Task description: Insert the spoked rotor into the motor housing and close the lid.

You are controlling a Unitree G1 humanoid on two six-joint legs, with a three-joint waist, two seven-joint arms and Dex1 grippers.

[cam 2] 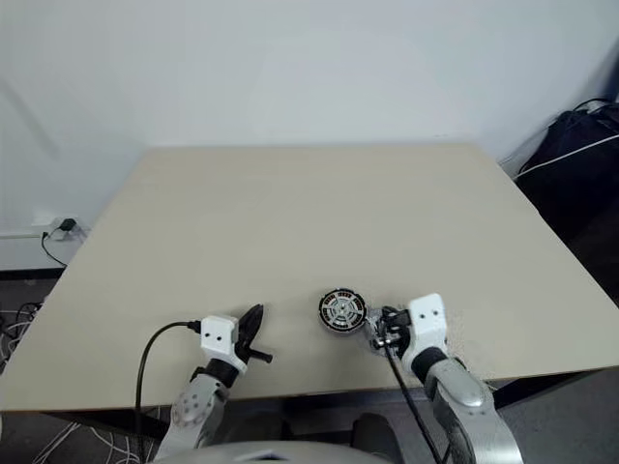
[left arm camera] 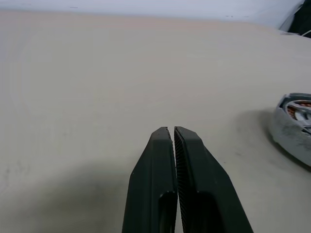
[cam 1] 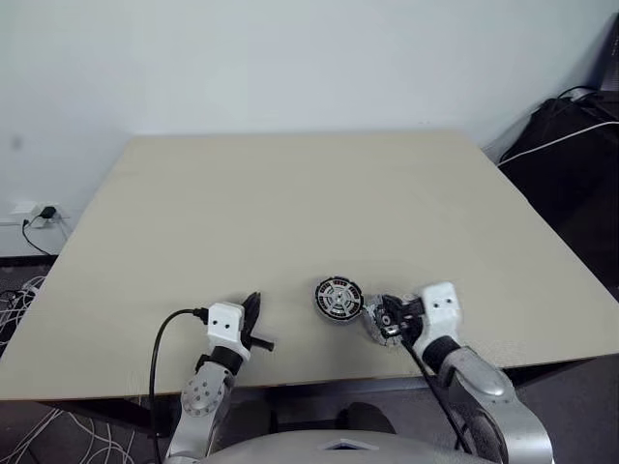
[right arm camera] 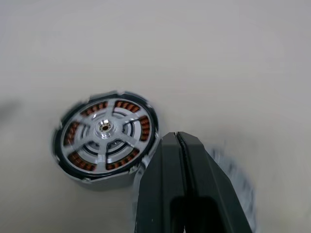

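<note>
The spoked rotor [right arm camera: 106, 138] sits inside the motor housing [cam 1: 338, 299], near the table's front edge; copper windings [right arm camera: 74, 131] show between its silver spokes. The same stack appears in the left wrist view as the rotor [left arm camera: 294, 124]. My right gripper [right arm camera: 177, 138] is shut, just right of the stack, with nothing between its fingers. The grey lid [right arm camera: 238, 187] lies flat on the table under and behind those fingers, partly hidden by them. My left gripper [cam 1: 252, 311] is shut and empty, hovering low over the table to the left of the stack.
The beige table [cam 1: 290, 203] stretches bare beyond the parts. A black bag with a white cable [cam 1: 571, 145] sits past the table's right edge. A wall outlet [cam 1: 41, 211] and loose cables lie at the left, off the table.
</note>
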